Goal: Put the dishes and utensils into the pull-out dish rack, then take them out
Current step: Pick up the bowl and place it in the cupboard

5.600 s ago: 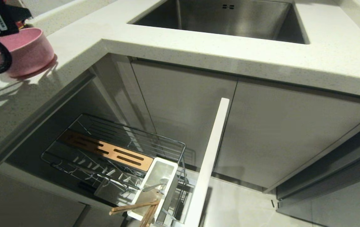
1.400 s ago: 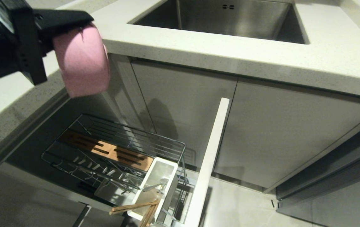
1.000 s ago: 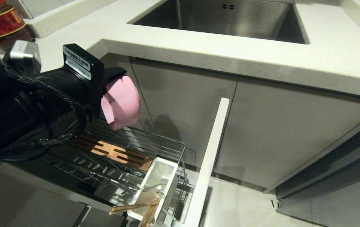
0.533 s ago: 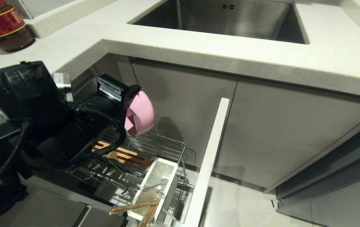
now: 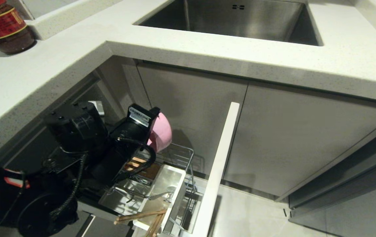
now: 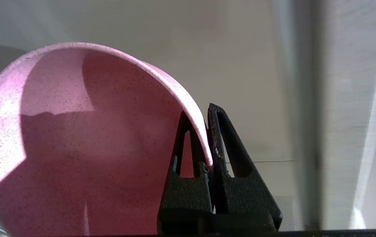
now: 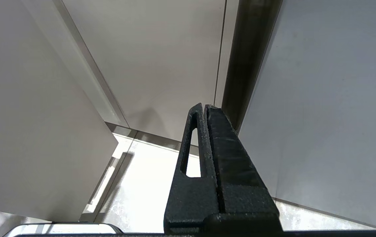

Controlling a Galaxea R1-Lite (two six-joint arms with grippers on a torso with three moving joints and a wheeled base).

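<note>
A: Step in hand?
B: Loading, by the look of it. Left gripper [image 6: 207,138] clamped on rim of pink bowl [image 5: 160,133], one finger inside, one outside. Bowl tipped on edge, hanging over back part of pull-out rack [image 5: 181,154], not yet down in wires.

A: Rest of load?
B: Chopsticks [image 5: 142,217] lying in white holder [image 5: 161,184] at front of rack, ends poking out over its near end. Fork [image 5: 160,195] in same holder, just behind. Blue plate – possibly the bit showing on counter at far left of head view. Wooden strip [image 5: 135,163] mostly hidden behind arm.

A: Right side?
B: Right gripper [image 7: 204,113] pressed together on nothing, parked low by cupboard doors, well apart from rack.

A: Next move?
B: Prob. lower bowl among prongs, keep it tilted so rim slips between wires, then let go. Needs care: grip is thin, on edge only, so bowl could swing or slip if wrist turns fast. Also tight under counter [image 5: 207,56] – arm close to overhang. Seat first, release after.

A: Progress?
B: Approx. midway thru loading; unloading not begun.
</note>
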